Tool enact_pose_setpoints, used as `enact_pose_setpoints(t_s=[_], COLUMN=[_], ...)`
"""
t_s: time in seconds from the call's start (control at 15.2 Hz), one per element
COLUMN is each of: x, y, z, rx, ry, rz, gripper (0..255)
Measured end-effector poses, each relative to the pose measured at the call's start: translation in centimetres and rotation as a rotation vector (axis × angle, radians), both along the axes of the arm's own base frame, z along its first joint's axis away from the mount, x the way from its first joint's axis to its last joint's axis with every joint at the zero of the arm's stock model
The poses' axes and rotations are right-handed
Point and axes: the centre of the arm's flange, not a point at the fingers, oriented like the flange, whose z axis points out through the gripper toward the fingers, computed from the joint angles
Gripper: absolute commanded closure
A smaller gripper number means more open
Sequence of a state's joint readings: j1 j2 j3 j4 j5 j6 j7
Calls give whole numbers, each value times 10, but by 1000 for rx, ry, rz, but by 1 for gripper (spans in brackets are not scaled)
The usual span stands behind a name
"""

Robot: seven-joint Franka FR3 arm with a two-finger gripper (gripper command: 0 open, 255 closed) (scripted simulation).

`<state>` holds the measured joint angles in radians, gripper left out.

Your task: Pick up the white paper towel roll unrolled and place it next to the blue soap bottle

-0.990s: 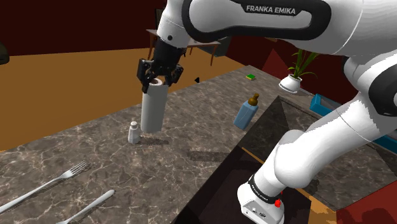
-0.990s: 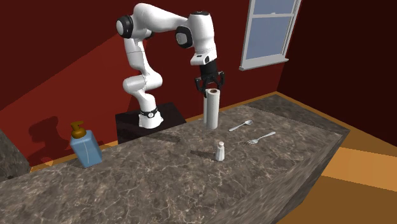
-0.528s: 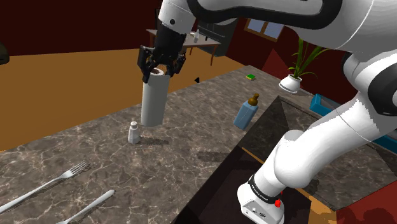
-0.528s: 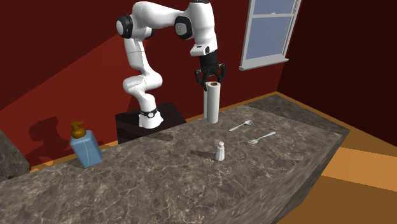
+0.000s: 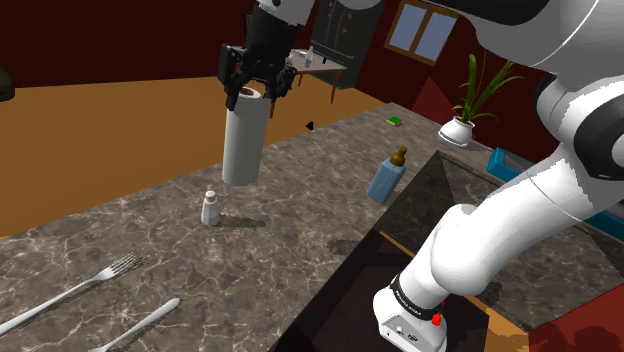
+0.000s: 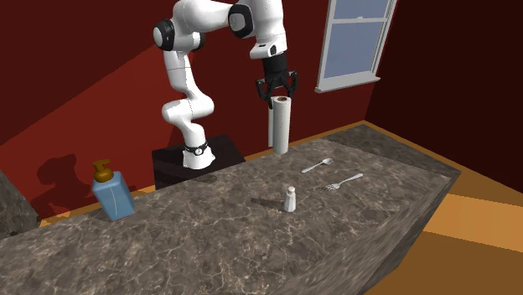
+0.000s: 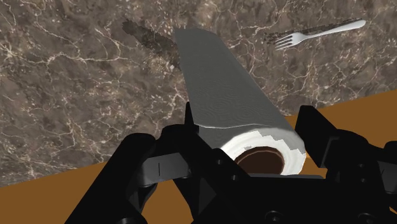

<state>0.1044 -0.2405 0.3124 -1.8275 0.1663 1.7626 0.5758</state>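
Where the shoulder view looks down over the counter (image 5: pixel 300 250), the gripper (image 5: pixel 252 90) is clamped on the top end of the paper towel roll (image 5: pixel 245 140). The roll hangs upright, its long axis vertical, above the stone near a small shaker (image 5: pixel 211 208), and the soap bottle (image 5: pixel 388 178) stands well apart toward that view's right. The second exterior view puts the bottle far to its left and shows the roll's foot clear of the surface, so the carry looks like a straight upward lift. The wrist view adds both fingers pressing the roll's sides beside its brown core, with a fork (image 7: pixel 318 33) lying beyond.
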Motion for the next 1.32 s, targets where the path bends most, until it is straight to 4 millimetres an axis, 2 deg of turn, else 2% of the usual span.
enact_pose_setpoints(t_s=[1.06, 1.32], x=[1, -2], y=[1, -39], z=[86, 90], rx=[0, -1], ry=[0, 0], rz=[0, -1], gripper=[255, 255])
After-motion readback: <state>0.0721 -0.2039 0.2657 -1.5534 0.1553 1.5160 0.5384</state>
